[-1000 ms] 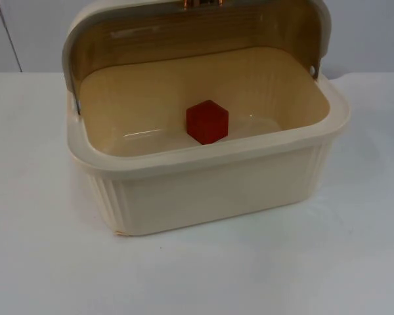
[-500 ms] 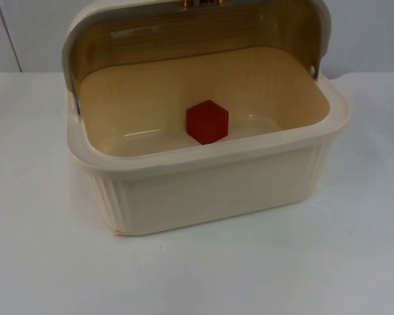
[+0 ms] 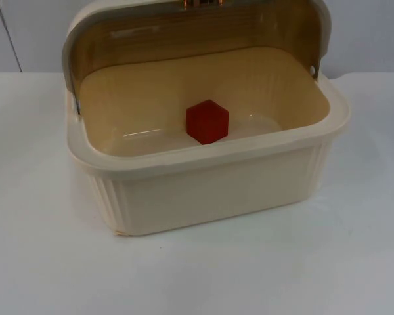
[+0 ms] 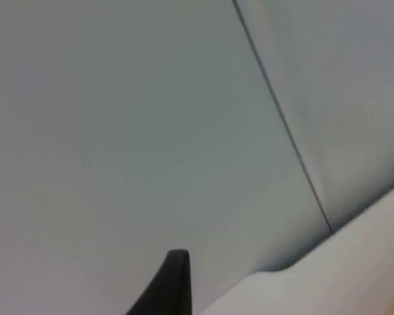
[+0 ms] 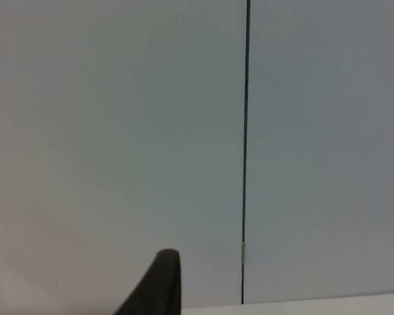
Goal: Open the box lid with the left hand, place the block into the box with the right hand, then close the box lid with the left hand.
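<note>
White table top [image 3: 39, 262] meets a grey partition wall [image 3: 368, 33] along the upper edge of the frame, and at centre sits my cream box [image 3: 210, 190], its smoky brown lid [image 3: 190, 33] swung up and back at upper centre. My red block [image 3: 207, 121] rests on the box floor, near the middle of the frame, apart from every wall. My left gripper [image 4: 174, 282] faces the partition wall with a strip of table edge near it; my right gripper [image 5: 161, 282] looks at the same wall and a dark vertical seam [image 5: 245, 131]. Of each I see one black fingertip, so I cannot tell whether either stands apart or together. I judge the block already delivered and the closing of the lid as what is left for my left side. That lid looks like thin, stiff, smooth plastic on side pivots [image 3: 312, 69], light to swing; I would take it at the copper-coloured handle [image 3: 202, 3] on its upper rim, since the glossy curved panel would likely slip, and ease it down so it does not slam.
</note>
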